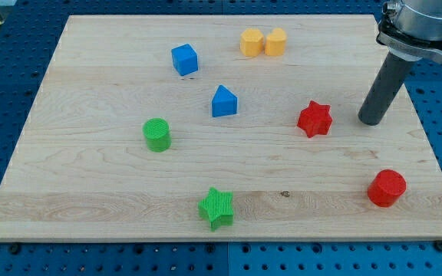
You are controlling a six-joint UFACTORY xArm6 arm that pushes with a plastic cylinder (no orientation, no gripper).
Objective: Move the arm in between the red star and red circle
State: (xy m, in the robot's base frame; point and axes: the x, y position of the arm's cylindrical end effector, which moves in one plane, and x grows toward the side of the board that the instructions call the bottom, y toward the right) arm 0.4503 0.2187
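The red star (315,119) lies right of the board's middle. The red circle (387,188) lies near the board's lower right corner. My tip (371,120) touches the board to the right of the red star, a short gap away, and well above the red circle. The dark rod rises from it toward the view's top right.
A blue cube (184,59) and a blue wedge-like block (224,101) lie up and left of the star. Two yellow blocks (263,42) sit side by side near the top edge. A green circle (157,135) and green star (217,208) lie lower left. The wooden board (90,192) is surrounded by blue perforated table.
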